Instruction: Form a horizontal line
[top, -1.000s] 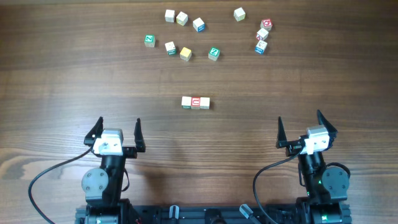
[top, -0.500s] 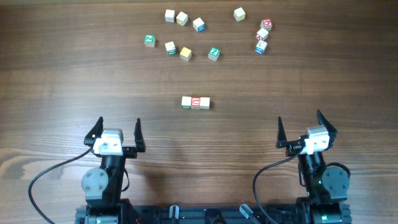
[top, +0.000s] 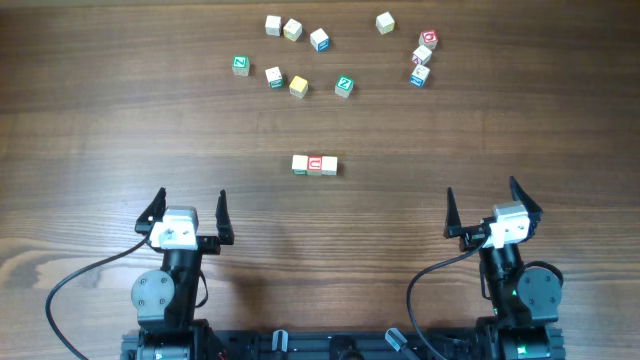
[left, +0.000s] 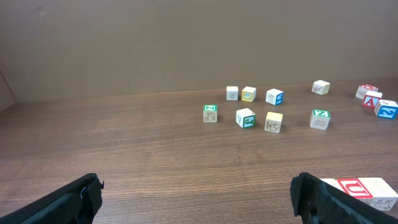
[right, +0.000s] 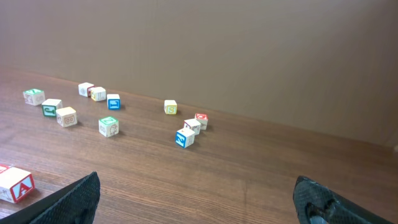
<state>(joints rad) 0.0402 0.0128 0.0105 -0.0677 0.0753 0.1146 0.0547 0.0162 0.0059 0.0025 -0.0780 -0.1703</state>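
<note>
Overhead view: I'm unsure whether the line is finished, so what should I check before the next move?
1. Row of three cubes straight, touching: ok.
2. Left gripper open, empty: ok.
3. Right gripper open, empty: ok.
4. Both grippers clear of the row: ok.
5. Loose cubes lie apart from the row: ok.
6. Row long enough for the task: cannot tell.
</note>
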